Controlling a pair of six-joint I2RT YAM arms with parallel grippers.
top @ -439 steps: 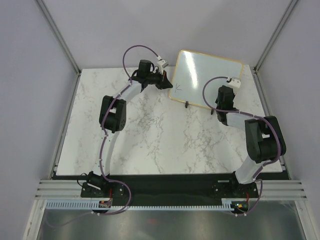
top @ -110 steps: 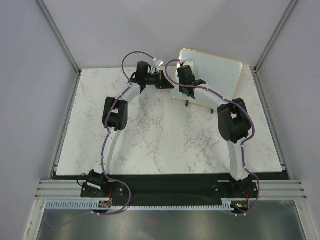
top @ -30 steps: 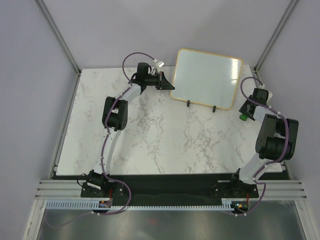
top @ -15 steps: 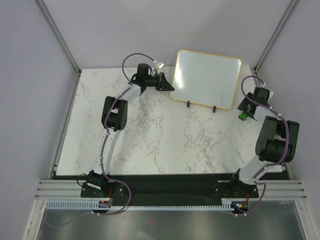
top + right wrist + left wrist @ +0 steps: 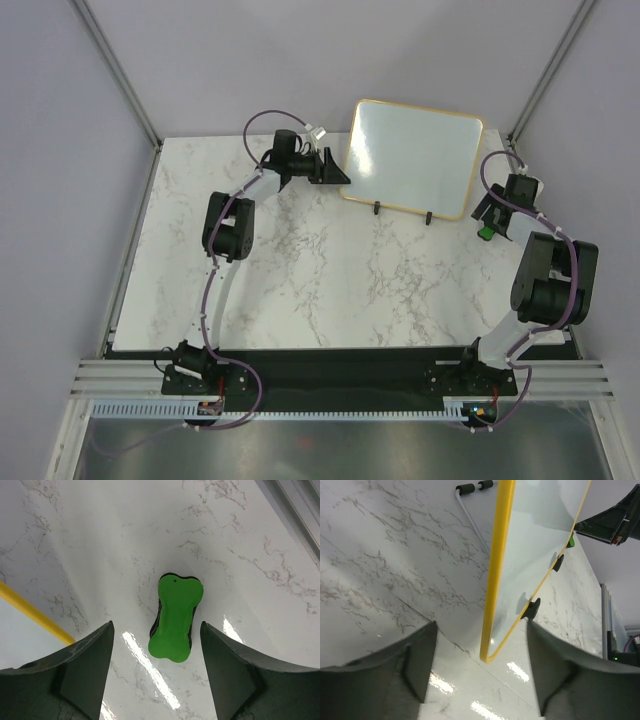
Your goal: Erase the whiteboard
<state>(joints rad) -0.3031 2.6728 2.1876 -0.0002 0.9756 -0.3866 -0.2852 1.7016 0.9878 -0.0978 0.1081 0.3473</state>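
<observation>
The whiteboard [image 5: 412, 155] stands blank and glossy, light-framed; left tool [image 5: 480, 647] and right tool [image 5: 155, 632] gape empty.

White arm links [image 5: 211, 297], black joints [image 5: 228, 226], looping purple cables [image 5: 247, 130], black bases [image 5: 188, 372]

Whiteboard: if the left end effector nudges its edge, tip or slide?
Likely tips easily: the whiteboard just leans back on a wire stand. Probably stiff, given its continuous frame. The polished marble table may let it slide first.
</observation>
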